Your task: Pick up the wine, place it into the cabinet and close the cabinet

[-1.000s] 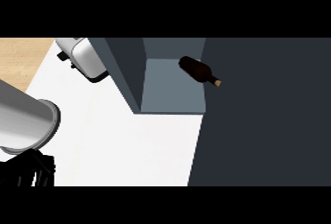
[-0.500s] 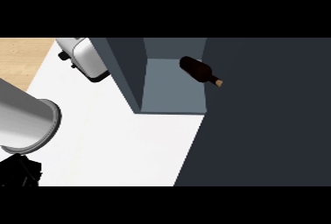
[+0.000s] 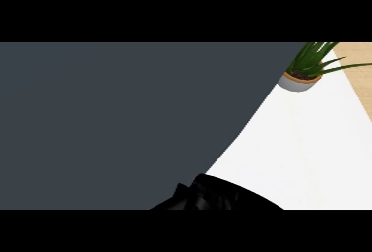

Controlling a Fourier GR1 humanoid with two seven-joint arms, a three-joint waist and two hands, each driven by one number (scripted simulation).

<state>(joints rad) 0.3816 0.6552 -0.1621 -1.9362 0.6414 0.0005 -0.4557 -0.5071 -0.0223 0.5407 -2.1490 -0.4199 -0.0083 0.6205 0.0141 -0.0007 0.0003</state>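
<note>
We see a dark grey cabinet panel [image 3: 109,123] filling the left and middle of the head view. 1 black hand [image 3: 214,197] shows at the lower edge, at the panel's lower right corner. Its fingers are a dark lump, so we cannot tell if it is wide, narrow or holding anything. We cannot tell where the wine is. The white counter [image 3: 305,147] lies to the right, with 1 potted plant [image 3: 303,74] at its far end.
</note>
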